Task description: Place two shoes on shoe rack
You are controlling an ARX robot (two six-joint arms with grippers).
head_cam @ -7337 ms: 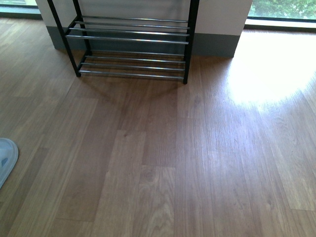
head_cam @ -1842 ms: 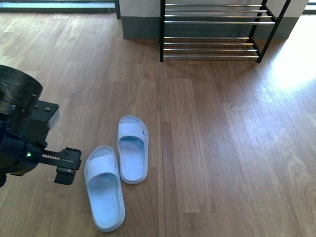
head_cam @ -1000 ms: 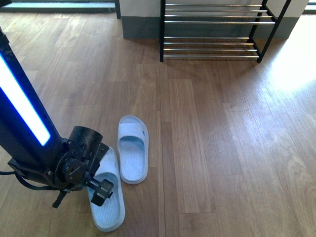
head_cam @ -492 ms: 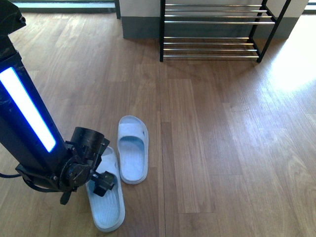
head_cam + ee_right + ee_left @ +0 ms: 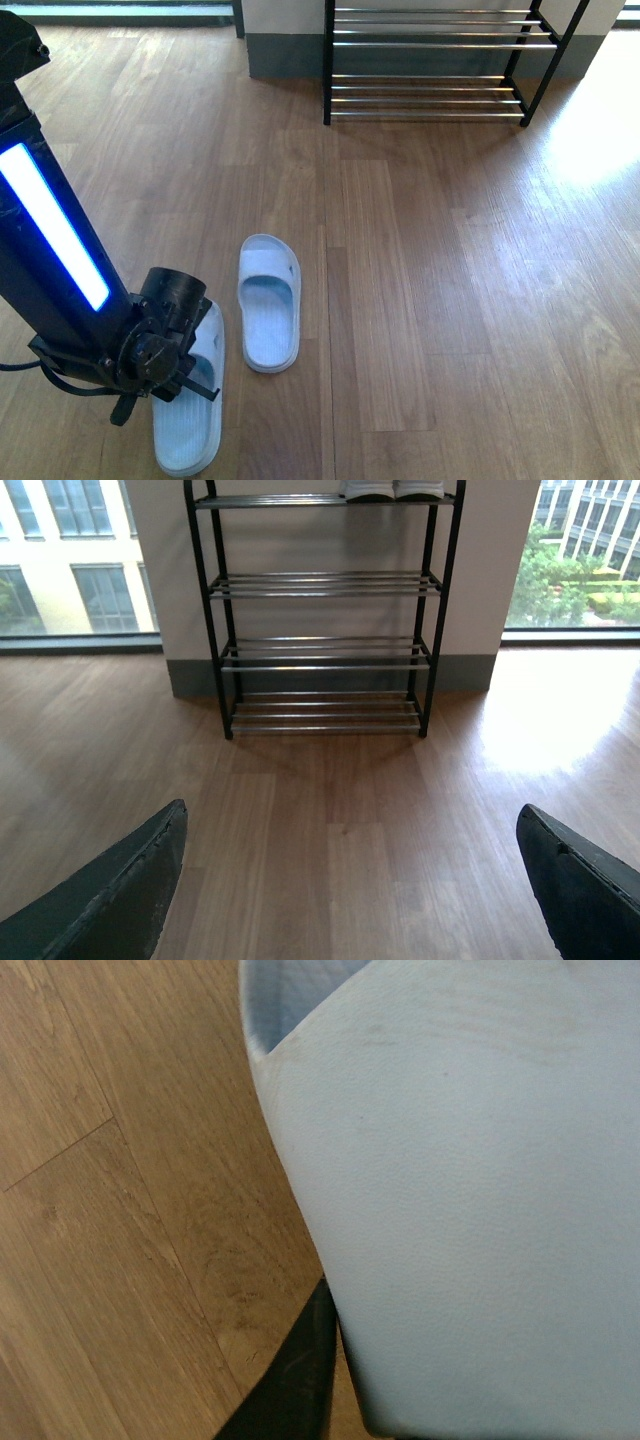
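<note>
**Reaching for the slide [image 5: 190, 430] farther from the shoe rack [image 5: 430, 60]**

Left tool [image 5: 190, 385] is down on this slide; it is clamping onto it. The slide's long axis points roughly toward the rack, with its mate [image 5: 268, 315] just beside it on the rack side. Right tool [image 5: 350, 820] hangs released, well apart.

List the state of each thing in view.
Near pale blue rubber slide: partly covered, being gripped.
Far pale blue rubber slide: flat on floor, untouched.
Black-framed chrome-rod shoe rack: upright, lower shelves bare.
White-soled shoes: on rack's top shelf.
Left gripper: on near slide.
Right gripper: open, empty.
</note>
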